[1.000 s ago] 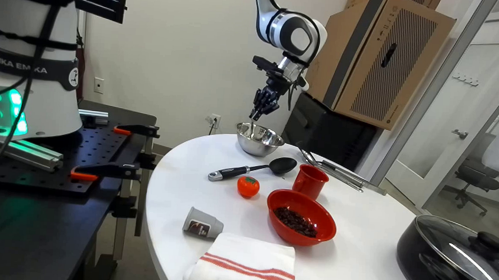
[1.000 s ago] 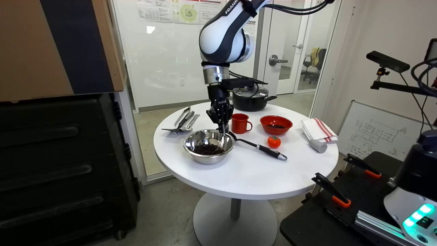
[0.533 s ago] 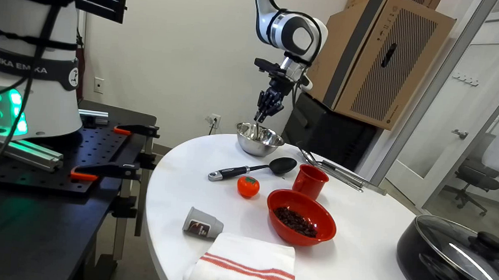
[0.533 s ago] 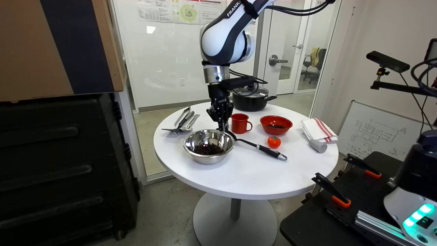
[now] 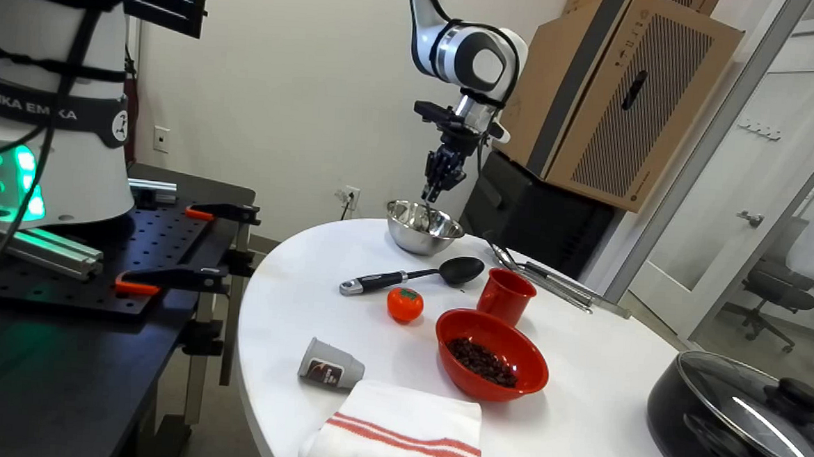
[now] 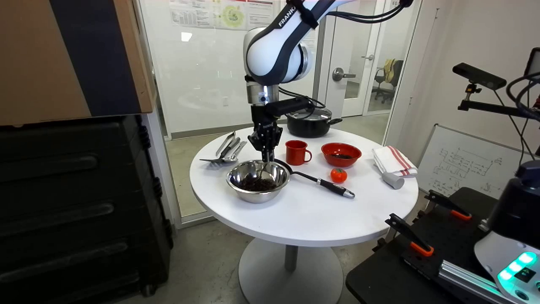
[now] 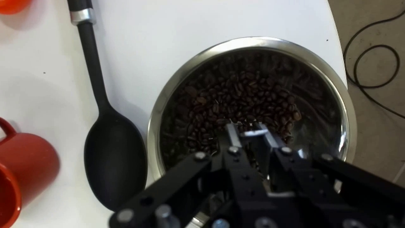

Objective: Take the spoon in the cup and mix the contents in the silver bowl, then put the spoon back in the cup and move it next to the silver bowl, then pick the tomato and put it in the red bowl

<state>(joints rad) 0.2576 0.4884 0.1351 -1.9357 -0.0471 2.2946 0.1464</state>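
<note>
The gripper (image 5: 429,196) is clamped on the spoon (image 5: 428,213), whose lower part is held inside the silver bowl (image 6: 258,197). The spoon's tip cannot be made out among the dark beans (image 7: 240,101), and in the wrist view part of the bowl is covered by the blurred fingers (image 7: 233,134). The cup (image 7: 30,161) is cut off at the left edge of the wrist view, and only a sliver of the tomato (image 7: 12,5) is shown in its far left corner. In an exterior view the cup is partly hidden behind the red bowl (image 5: 516,346), where dark bits (image 5: 481,363) are also held, and the tomato is seen left of that bowl, apart from it. In an exterior view the head of the black serving spoon (image 6: 322,183) is partly hidden by the silver bowl's rim. The lidded pot (image 5: 731,426) is cut off at the right edge in an exterior view, and the striped towel (image 5: 400,423) at the near edge.

In an exterior view the dishes are borne by a round white table (image 6: 312,223); metal utensils (image 6: 230,148) are heaped at its far left, too jumbled to be told apart. The robot's base (image 6: 489,253), lit green, is mounted on a black bench (image 6: 388,278) at the near right, and a cardboard box (image 6: 38,63) is stacked on a black case (image 6: 71,202) at the left.
</note>
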